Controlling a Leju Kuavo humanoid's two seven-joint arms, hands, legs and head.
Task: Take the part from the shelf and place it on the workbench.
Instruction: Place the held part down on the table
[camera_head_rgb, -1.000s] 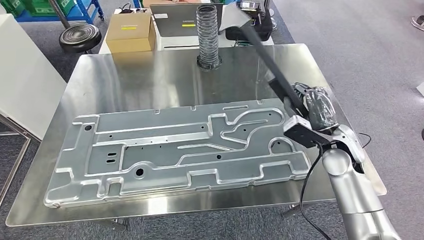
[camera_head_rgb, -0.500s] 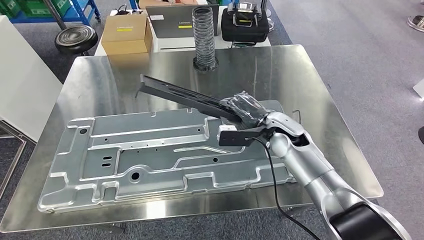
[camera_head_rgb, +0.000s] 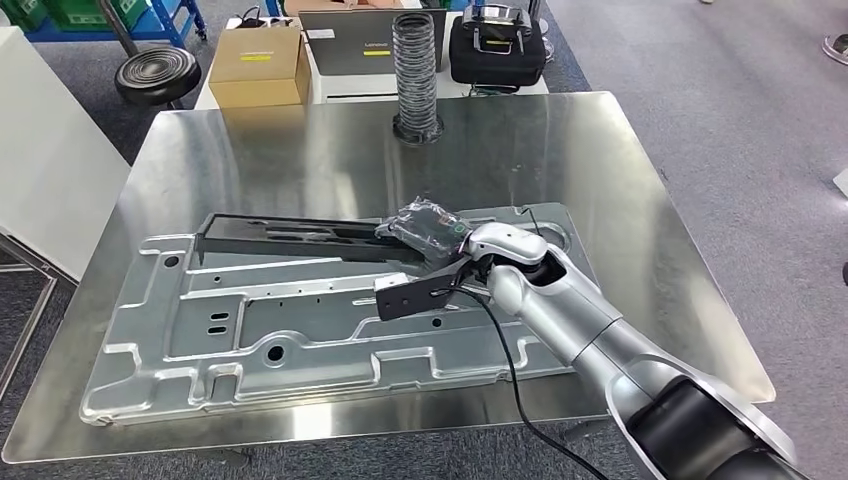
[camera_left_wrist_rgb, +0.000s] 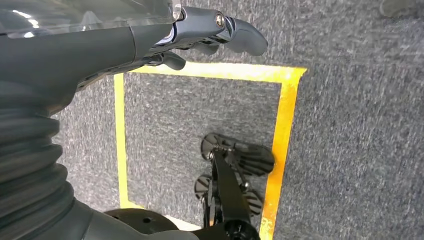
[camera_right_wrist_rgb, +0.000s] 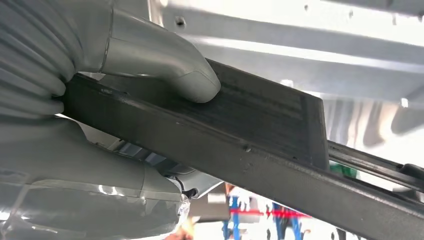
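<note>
The robot's right hand (camera_head_rgb: 432, 232), wrapped in a clear cover, sits at the centre of the head view with its fingers clamped on one end of the long black metal rail part (camera_head_rgb: 300, 238). From that grip the part runs toward the left of the frame, its long axis nearly level and lying along the upper edge of the large stamped silver sheet-metal panel (camera_head_rgb: 300, 330), which rests on the steel workbench (camera_head_rgb: 620, 200). The far end appears low over the panel or touching it; which one cannot be told from here. Judging from this, the coming move is to bring the whole part down and nearer, over the panel's middle, still held.

The right wrist view adds what the head view lacks: the grey thumb (camera_right_wrist_rgb: 165, 65) pressed flat on the part's ribbed face (camera_right_wrist_rgb: 260, 110). The left hand (camera_left_wrist_rgb: 200, 35) hangs over grey carpet holding nothing, fingers loosely curved, well away from the part.
</note>
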